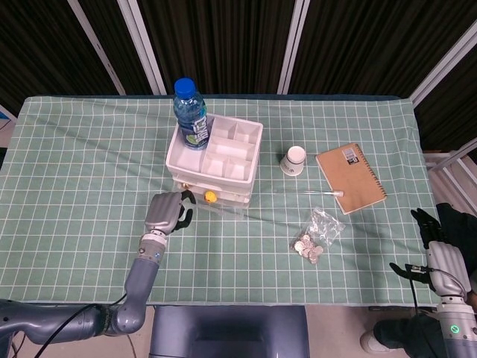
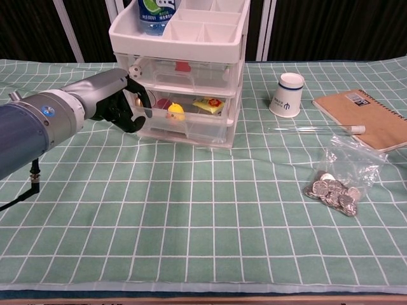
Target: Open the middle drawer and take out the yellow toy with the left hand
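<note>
We list what stands on the counter (image 1: 89, 149), which wears a green checked cloth.

Drawer unit (image 2: 184, 70) — white frame, clear drawers, set toward the far edge left of centre and turned at an angle to that edge. Its top tray is divided into compartments; a blue-capped water bottle (image 1: 191, 113) stands in the far left one.

Middle drawer (image 2: 187, 121) — pulled out a little toward the near edge. The yellow toy (image 2: 175, 112) sits inside it near the front wall, with a yellow packet (image 2: 208, 104) further back. We see small red items in the top drawer, too blurred to name.

Left hand (image 2: 122, 101) — at the left front corner of the middle drawer, dark fingers (image 2: 141, 101) curled on its front edge, grasping the drawer front. The toy lies just right of those fingers, apart from them.

Right hand (image 1: 432, 253) — off the counter's right near corner, visible only in the head view; whether it is released or clenched we cannot tell.

Other items, right half of the counter: an upturned white paper cup (image 2: 287, 94); a brown spiral notebook (image 2: 365, 117) near the right edge; a clear tube (image 2: 311, 129) lying between cup and notebook; a clear bag of coins (image 2: 334, 184) nearer the front edge.
</note>
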{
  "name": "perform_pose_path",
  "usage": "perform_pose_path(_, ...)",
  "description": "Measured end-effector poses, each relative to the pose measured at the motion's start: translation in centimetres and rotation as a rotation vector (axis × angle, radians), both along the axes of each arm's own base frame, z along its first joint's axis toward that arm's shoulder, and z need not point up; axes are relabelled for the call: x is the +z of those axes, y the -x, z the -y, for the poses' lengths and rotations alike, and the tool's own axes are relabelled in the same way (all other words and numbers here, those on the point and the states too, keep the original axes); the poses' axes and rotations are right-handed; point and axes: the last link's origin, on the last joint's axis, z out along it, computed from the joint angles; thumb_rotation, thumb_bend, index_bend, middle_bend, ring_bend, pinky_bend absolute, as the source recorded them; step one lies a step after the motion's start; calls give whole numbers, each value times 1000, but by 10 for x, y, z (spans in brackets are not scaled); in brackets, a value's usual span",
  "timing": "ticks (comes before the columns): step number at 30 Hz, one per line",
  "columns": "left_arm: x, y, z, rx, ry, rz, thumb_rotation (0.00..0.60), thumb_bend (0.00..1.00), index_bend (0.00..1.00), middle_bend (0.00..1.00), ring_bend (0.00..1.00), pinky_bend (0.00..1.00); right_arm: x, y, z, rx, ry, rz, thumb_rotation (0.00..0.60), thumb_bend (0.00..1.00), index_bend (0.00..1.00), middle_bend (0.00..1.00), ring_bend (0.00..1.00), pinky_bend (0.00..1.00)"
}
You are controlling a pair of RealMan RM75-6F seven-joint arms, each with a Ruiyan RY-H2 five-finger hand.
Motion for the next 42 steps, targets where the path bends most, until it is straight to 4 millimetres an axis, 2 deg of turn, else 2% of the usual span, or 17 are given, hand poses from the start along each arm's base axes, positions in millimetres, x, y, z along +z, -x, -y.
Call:
perform_pose_path(16,6,-9,13,-32,64,-4,600,465,446,1000,1000,1000,0,0,-1,-1,1,1,600,64,0,0,0,222)
perform_pose_path(42,19,0,34,-22,136,-34,600,465,446,1000,1000,1000,0,1,0,-2,0,-2,600,65,0,0,0,222)
